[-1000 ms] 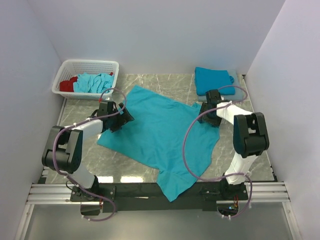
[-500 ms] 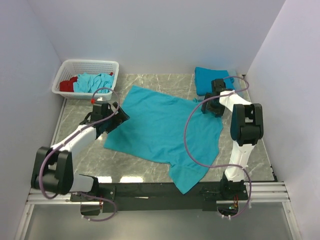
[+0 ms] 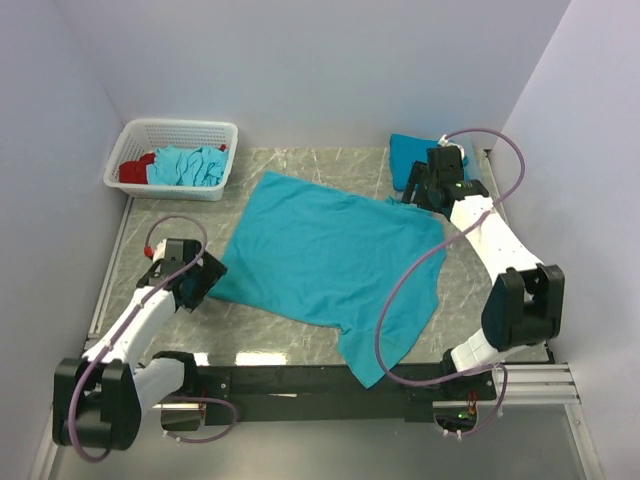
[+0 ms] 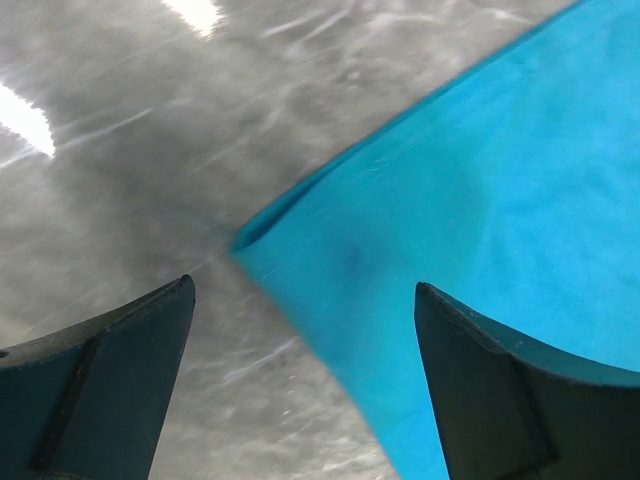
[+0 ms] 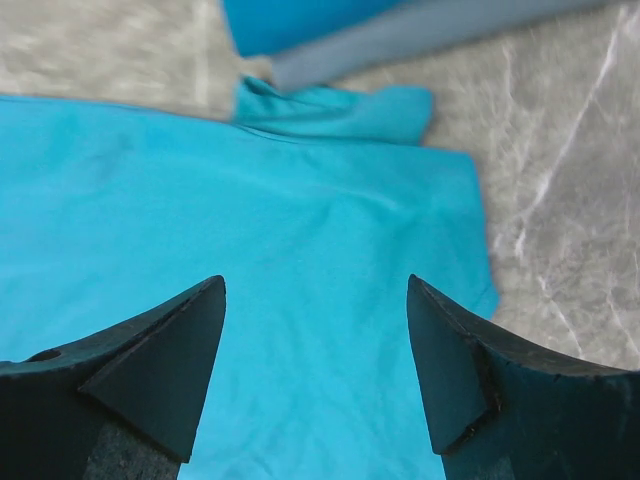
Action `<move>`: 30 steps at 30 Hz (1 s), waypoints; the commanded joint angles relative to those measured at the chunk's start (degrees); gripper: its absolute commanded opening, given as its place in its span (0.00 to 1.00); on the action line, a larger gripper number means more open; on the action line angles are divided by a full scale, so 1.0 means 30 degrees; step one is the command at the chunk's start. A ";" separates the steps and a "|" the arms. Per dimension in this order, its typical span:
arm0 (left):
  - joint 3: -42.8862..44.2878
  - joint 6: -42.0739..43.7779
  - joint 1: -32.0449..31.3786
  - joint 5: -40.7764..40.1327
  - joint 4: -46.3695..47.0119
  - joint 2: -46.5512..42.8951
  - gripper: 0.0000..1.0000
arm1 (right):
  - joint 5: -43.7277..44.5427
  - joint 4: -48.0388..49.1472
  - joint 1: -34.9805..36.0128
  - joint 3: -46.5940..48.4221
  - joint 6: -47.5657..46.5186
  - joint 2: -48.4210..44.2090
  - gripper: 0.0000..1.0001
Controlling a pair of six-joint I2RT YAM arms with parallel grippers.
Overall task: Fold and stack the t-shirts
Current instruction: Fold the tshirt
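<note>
A teal t-shirt [image 3: 330, 255] lies spread flat on the marble table, its lower end hanging over the near edge. My left gripper [image 3: 203, 278] is open just off the shirt's left corner. In the left wrist view that corner [image 4: 450, 200] lies between the open fingers of the gripper [image 4: 304, 285]. My right gripper [image 3: 422, 190] is open above the shirt's far right corner. The right wrist view shows the gripper [image 5: 316, 280] empty over the cloth [image 5: 300, 220]. A folded teal t-shirt [image 3: 412, 160] lies at the back right, and its edge shows in the right wrist view [image 5: 300, 20].
A white lattice basket [image 3: 140, 135] at the back left holds crumpled teal shirts [image 3: 188, 165] and a red cloth [image 3: 133, 170]. White walls close in the left, back and right. A grey layer [image 5: 430, 35] lies under the folded shirt.
Both arms have swung outward, the left toward the near left and the right toward the far right. The shirt has shifted right and now lies flatter and more stretched out.
</note>
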 commanded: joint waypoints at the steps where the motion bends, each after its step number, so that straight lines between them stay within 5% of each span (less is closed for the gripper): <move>1: -0.0612 -0.1425 0.0149 -0.0943 -0.1542 -0.1506 0.95 | 0.0950 0.0535 0.0565 -0.0597 0.0317 -0.0651 0.80; 5: -0.1581 -0.2072 0.0149 -0.1123 -0.1108 -0.2708 0.85 | 0.1184 0.0536 0.0889 -0.0597 0.0346 -0.0505 0.79; 9: -0.1759 -0.1927 0.0149 -0.0800 0.0182 -0.1980 0.59 | 0.1243 0.0507 0.1212 -0.0481 0.0258 -0.0358 0.79; 21: -0.1436 -0.1223 0.0149 -0.0740 0.1706 0.1508 0.42 | 0.1302 0.0477 0.1796 -0.1094 0.0259 -0.1178 0.79; 27: -0.1611 -0.0695 0.0149 -0.0242 0.1855 0.1452 0.01 | 0.2122 -0.0137 0.3055 -0.1358 0.0492 -0.1734 0.79; 30: -0.1816 -0.0754 0.0149 -0.0418 0.1766 0.0603 0.01 | 0.2093 -0.0371 0.4255 -0.1914 0.0259 -0.2407 0.79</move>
